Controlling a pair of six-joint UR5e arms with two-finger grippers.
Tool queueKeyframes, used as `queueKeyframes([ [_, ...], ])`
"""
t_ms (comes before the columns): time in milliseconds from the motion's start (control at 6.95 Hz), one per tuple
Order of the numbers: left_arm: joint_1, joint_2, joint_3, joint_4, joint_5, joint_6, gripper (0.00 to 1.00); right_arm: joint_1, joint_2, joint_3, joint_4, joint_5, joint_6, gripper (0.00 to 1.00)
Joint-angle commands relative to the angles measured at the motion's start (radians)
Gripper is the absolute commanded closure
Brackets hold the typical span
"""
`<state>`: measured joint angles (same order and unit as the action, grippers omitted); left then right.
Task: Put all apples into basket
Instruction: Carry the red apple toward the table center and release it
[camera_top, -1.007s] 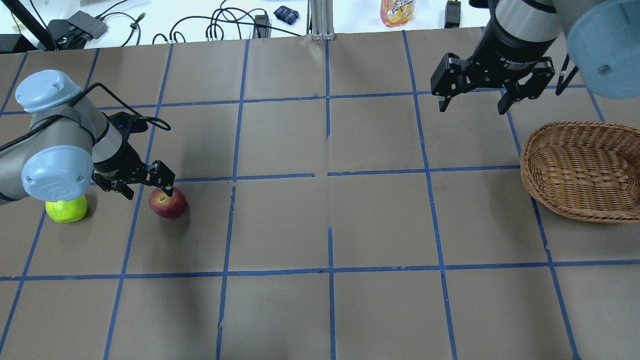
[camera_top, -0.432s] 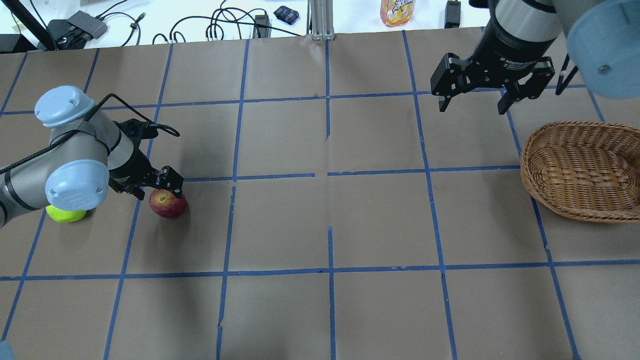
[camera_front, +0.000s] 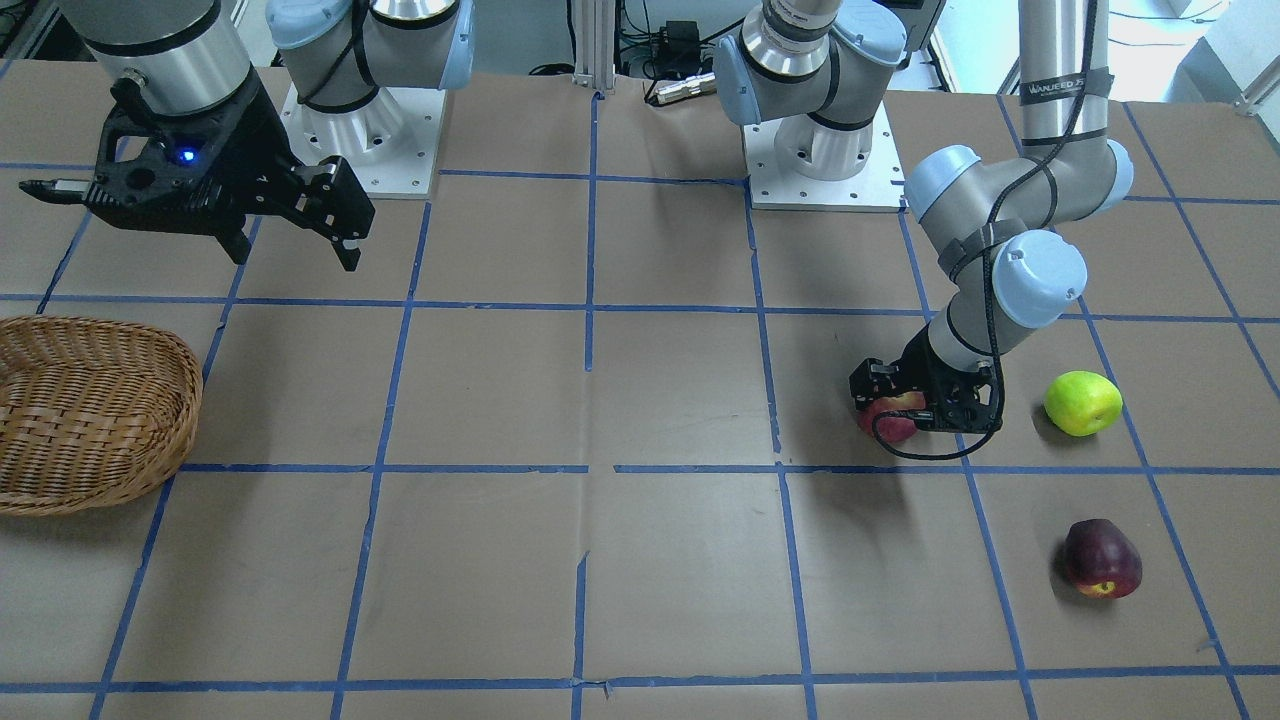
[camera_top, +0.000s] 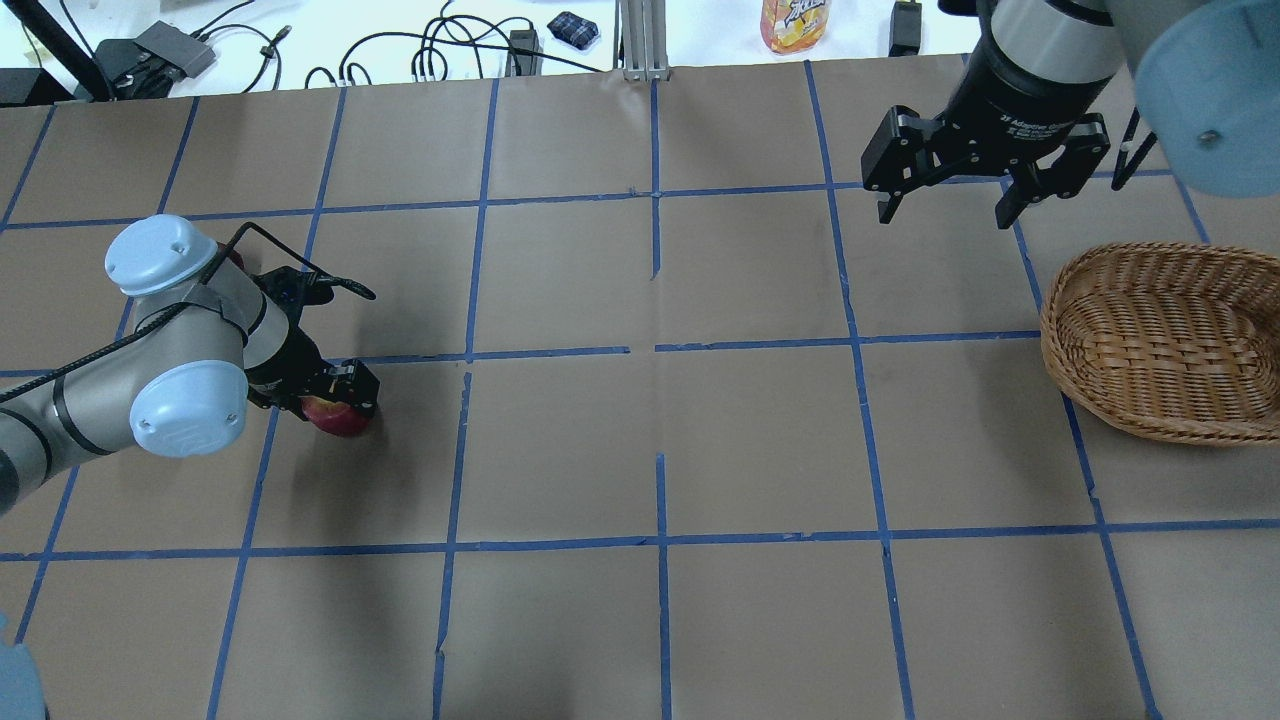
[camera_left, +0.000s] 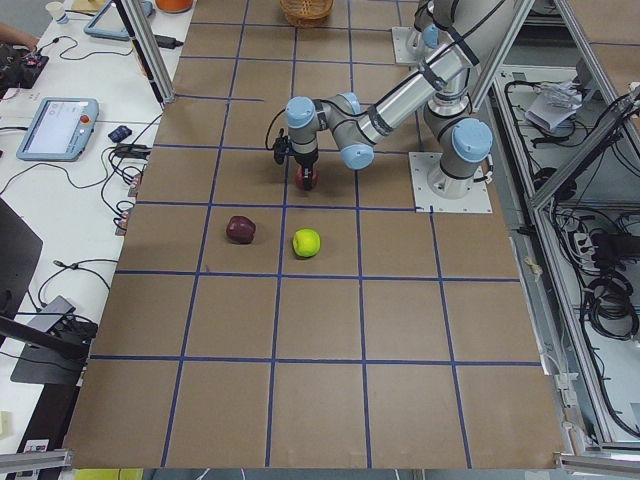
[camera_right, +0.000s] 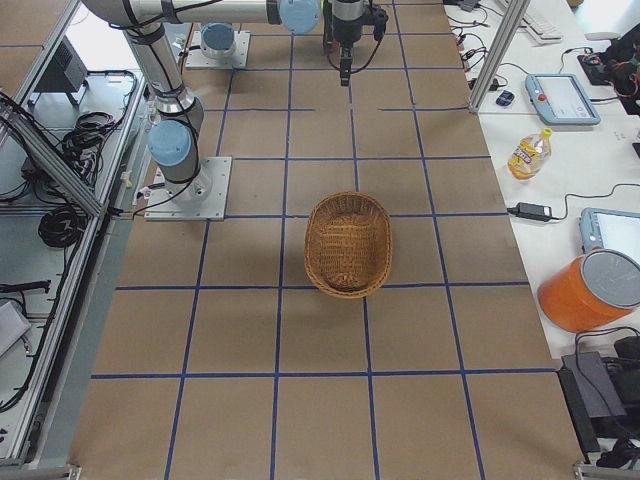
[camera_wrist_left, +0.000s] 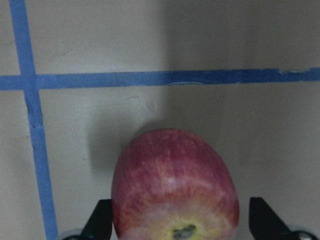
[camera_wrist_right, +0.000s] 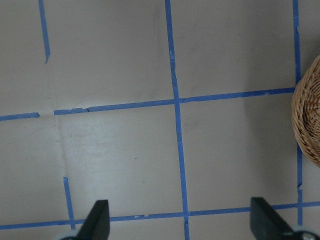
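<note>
The red apple (camera_top: 342, 420) (camera_front: 888, 424) (camera_wrist_left: 175, 185) lies on the table at my left. My left gripper (camera_top: 333, 396) (camera_wrist_left: 182, 227) is open and lowered over it, one finger on each side, with a gap at one finger. The green apple (camera_front: 1082, 402) (camera_left: 306, 242) and the maroon apple (camera_front: 1101, 558) (camera_left: 240, 229) lie nearby; my arm hides them in the overhead view. The wicker basket (camera_top: 1150, 425) (camera_front: 185, 400) stands empty at the far right. My right gripper (camera_top: 945, 212) (camera_wrist_right: 180, 227) hangs open and empty above the table beside it.
Brown paper with a blue tape grid (camera_top: 655, 350) covers the table. A juice bottle (camera_top: 795, 22) and cables (camera_top: 440, 50) lie past the far edge. Both robot bases (camera_front: 815, 150) stand at the near edge.
My left gripper has moved over the red apple and come down, so its fingers now straddle it. The arm now covers the green apple in the overhead view. The right arm has not moved.
</note>
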<state>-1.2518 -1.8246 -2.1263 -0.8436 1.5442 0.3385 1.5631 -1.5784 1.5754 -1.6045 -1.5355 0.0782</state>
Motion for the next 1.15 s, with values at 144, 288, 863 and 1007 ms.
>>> queueKeyframes([
  [144, -0.027, 0.033, 0.067, -0.023, -0.002, -0.051, 0.58, 0.000, 0.001, 0.000, 0.000, 0.000, 0.000, 0.00],
  [288, -0.084, 0.041, 0.095, -0.105, -0.116, -0.166, 0.58, 0.000, 0.001, 0.000, 0.000, 0.000, 0.000, 0.00],
  [863, -0.541, -0.060, 0.154, 0.200, -0.221, -0.713, 0.58, 0.000, 0.001, 0.000, 0.000, 0.000, 0.000, 0.00],
  [1007, -0.578, -0.106, 0.155, 0.262, -0.210, -0.731, 0.58, 0.000, 0.001, 0.000, 0.000, 0.000, 0.000, 0.00],
])
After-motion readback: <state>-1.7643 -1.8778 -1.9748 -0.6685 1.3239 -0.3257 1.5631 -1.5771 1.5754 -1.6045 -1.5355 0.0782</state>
